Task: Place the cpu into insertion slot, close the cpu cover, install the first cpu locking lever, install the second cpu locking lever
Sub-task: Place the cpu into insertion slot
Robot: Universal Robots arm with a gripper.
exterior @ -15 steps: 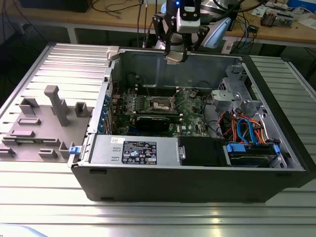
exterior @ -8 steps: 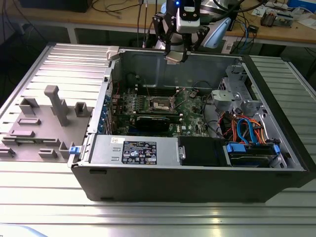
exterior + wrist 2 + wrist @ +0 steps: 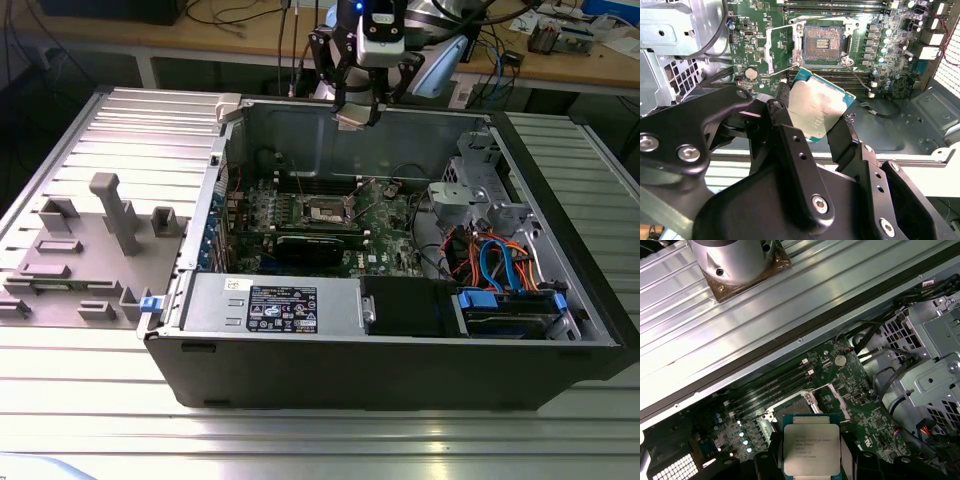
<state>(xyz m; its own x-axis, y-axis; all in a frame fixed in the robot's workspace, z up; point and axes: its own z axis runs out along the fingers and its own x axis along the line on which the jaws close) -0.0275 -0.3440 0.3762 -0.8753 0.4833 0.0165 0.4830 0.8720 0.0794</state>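
On the exterior view's left, a grey fixture tray [image 3: 90, 250] with upright grey blocks lies just beside the open case [image 3: 350, 370]. Inside the case's near edge sits a metal box with a white and black label [image 3: 283, 308]; it carries print and small marks, which I leave unread.

Further right, at the middle of the green board [image 3: 385, 215], lies the slot [image 3: 325, 210], dark and bare, with nothing seated in it. In the second wrist view the cover [image 3: 779, 46] appears swung open to one side of the slot [image 3: 821, 42], so the recess is exposed.

The gripper [image 3: 357, 112] hangs above the case's far wall, well apart from the slot. Its jaws are closed to the width of the cpu [image 3: 819, 106] and pinch it by two opposite edges, with the dark fingers [image 3: 849, 131] on either side. The silver top faces the cameras in both wrist views and bears several lines of fine print.

The relation that matters is that the slot lies below the cpu and toward the case's near side. The chip is square, so it has no long axis, but in the second wrist view its edges sit turned against the slot's edges and not parallel to them.

On the exterior view's right stand a metal drive cage [image 3: 480, 190] and blue and orange cables [image 3: 500, 265].
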